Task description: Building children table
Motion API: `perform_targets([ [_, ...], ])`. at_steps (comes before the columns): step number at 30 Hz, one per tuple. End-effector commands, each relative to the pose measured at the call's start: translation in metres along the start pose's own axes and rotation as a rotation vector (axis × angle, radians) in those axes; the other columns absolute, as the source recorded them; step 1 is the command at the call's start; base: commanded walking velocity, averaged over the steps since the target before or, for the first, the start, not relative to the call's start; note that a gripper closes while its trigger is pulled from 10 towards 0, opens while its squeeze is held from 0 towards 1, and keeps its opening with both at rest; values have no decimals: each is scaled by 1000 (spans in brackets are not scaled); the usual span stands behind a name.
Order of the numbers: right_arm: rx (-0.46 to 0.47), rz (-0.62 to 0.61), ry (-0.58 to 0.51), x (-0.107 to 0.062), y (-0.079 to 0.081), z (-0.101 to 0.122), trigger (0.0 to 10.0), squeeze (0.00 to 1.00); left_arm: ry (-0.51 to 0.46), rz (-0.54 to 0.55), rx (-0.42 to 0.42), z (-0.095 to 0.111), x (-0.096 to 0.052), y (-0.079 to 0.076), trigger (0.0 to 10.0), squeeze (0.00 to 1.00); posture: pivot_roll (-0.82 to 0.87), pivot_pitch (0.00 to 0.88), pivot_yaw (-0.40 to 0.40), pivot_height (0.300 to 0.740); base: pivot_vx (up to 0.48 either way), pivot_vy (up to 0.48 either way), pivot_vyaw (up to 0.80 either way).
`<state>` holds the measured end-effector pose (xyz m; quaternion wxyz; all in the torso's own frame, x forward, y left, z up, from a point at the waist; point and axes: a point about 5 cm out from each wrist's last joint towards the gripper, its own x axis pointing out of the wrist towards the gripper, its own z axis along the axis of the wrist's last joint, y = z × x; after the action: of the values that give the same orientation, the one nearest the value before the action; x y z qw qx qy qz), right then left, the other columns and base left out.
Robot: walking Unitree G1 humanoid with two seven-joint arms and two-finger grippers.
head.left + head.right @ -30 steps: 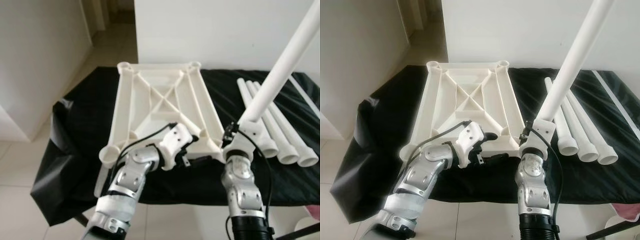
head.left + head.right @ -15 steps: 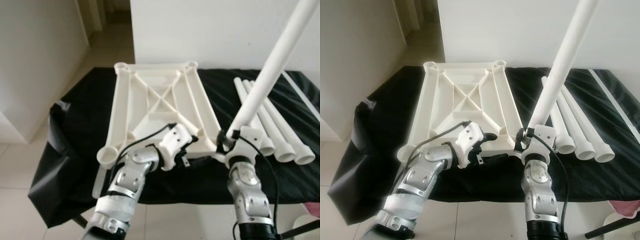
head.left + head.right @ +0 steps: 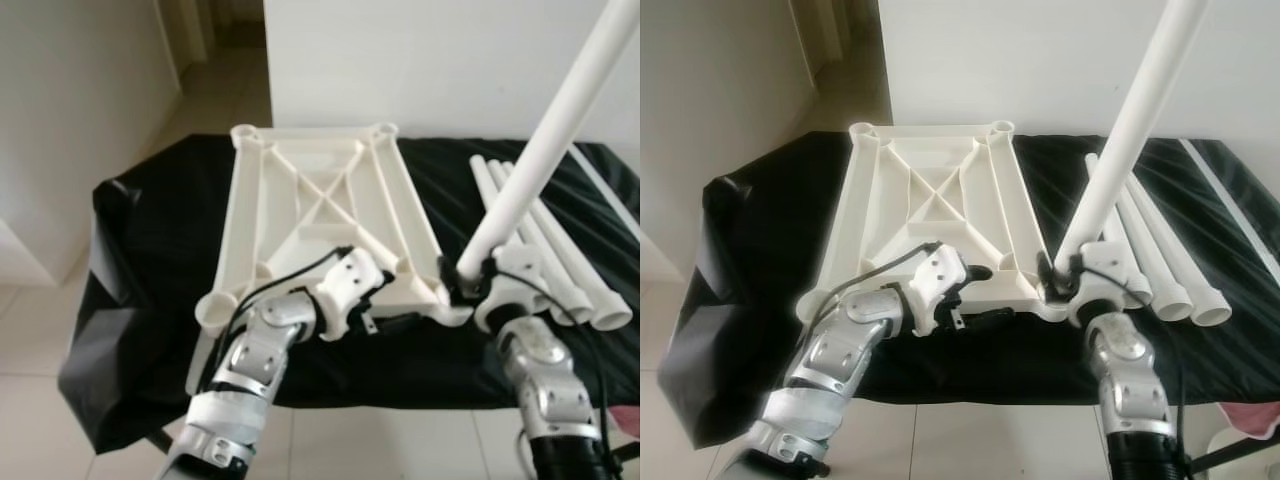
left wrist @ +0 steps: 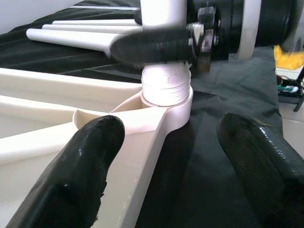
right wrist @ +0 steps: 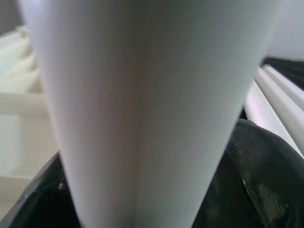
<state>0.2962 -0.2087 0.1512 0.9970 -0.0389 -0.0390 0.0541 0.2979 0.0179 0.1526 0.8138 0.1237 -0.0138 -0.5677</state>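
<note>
We see black cloth draped over low stand, white wall behind, pale tiled floor below.

We see smooth matt white plastic on the tabletop frame and held leg tube, a matt black cloth underneath, glossy floor tiles, and rubbery textured black fingers.

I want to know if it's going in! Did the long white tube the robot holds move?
Yes. The long white plastic tube came leftward onto the near right corner socket of the white table top.
</note>
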Motion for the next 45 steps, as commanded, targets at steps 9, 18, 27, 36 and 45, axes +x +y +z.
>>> perform_targets([
  [9,43,212,25,-3,-4,-7,10000,0,13,144,33,1,0,9,10000,0,25,0,-24,740,0,0,0],
  [18,-28,371,65,-3,-6,-16,4078,0,9,127,32,0,1,6,10000,0,26,0,-23,740,0,0,0],
  [27,-33,384,92,-6,-10,-25,0,0,7,122,32,0,0,5,10000,0,28,0,-25,740,0,0,0],
  [36,-21,325,106,-11,-7,-33,10000,0,11,119,28,-2,1,3,10000,0,22,0,-23,740,0,0,0],
  [45,27,82,45,-13,0,-28,10000,0,26,121,25,-5,0,3,10000,0,14,0,-24,740,0,0,0],
])
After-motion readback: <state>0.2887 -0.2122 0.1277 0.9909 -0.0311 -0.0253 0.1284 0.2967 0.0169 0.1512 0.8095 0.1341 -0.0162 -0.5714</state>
